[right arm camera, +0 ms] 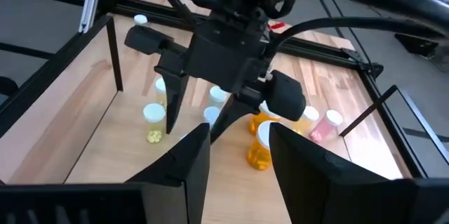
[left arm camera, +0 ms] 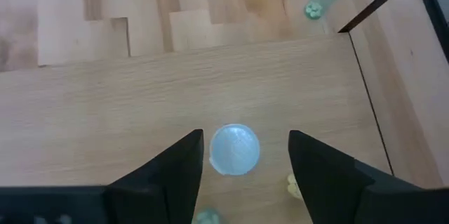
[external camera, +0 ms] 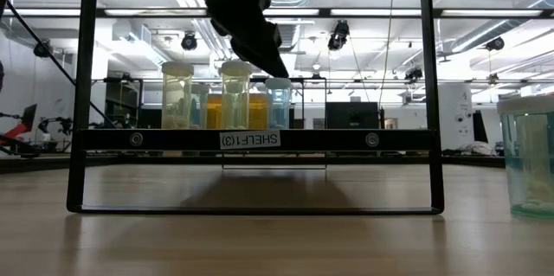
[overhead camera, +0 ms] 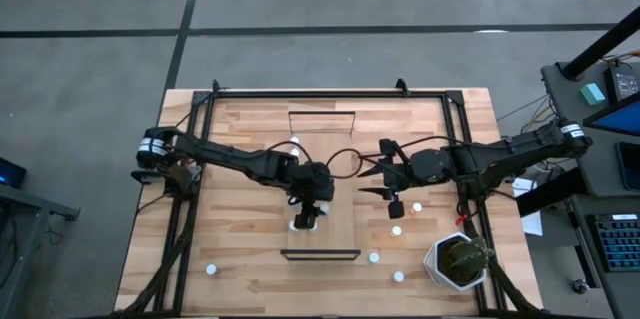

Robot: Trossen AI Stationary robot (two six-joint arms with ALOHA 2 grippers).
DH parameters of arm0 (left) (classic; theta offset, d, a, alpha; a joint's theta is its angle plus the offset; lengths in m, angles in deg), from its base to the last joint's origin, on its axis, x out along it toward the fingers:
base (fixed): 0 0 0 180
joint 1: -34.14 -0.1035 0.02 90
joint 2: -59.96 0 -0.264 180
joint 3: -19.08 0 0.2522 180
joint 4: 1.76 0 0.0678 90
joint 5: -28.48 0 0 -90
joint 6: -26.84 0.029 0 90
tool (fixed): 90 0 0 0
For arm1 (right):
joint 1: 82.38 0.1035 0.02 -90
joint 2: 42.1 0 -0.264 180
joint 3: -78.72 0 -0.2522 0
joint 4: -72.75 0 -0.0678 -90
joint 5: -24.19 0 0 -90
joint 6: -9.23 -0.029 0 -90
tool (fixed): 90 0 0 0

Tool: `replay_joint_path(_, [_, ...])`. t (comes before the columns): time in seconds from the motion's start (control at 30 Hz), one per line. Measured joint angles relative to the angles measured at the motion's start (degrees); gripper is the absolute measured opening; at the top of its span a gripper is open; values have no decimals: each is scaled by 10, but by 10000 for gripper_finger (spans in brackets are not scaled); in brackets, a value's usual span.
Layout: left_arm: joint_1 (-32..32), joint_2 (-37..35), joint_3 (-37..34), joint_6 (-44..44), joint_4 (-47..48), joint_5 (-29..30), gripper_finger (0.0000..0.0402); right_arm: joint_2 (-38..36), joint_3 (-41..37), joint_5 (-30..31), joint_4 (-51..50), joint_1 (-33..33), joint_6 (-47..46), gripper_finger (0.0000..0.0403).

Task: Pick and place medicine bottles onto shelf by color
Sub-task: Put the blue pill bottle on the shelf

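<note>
Left gripper (left arm camera: 242,164) poised over light-wood shelf (left arm camera: 105,126), fingers spread wide either side of upright white-capped clear medicine bottle (left arm camera: 234,149) — no contact. Right gripper (right arm camera: 238,150) hovers beside shelf, fingers parted, empty — more white-capped bottles (overhead camera: 397,230) dot slatted wooden table (overhead camera: 250,269).

both arms are black and made of jointed segments, each with a white band near its base and thin black cables looping beside the wrist, and the left gripper (left arm camera: 245,175) and right gripper (right arm camera: 238,155) end in two dark, wedge-shaped fingers.
</note>
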State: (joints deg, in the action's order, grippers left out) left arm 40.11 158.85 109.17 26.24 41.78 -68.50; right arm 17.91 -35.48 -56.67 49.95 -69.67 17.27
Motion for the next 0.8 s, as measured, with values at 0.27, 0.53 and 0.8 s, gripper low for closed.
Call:
replay_joint_path(0.27, [2,-2,-9,11,-13,0,238,0,-1,0,-1,0,-8,137])
replay_joint_path(0.53, [3,2,-17,15,-24,16,242,0,-1,0,-1,0,-7,137])
replay_joint_path(0.8, [5,11,-17,20,-31,17,232,0,-1,0,-2,0,-5,137])
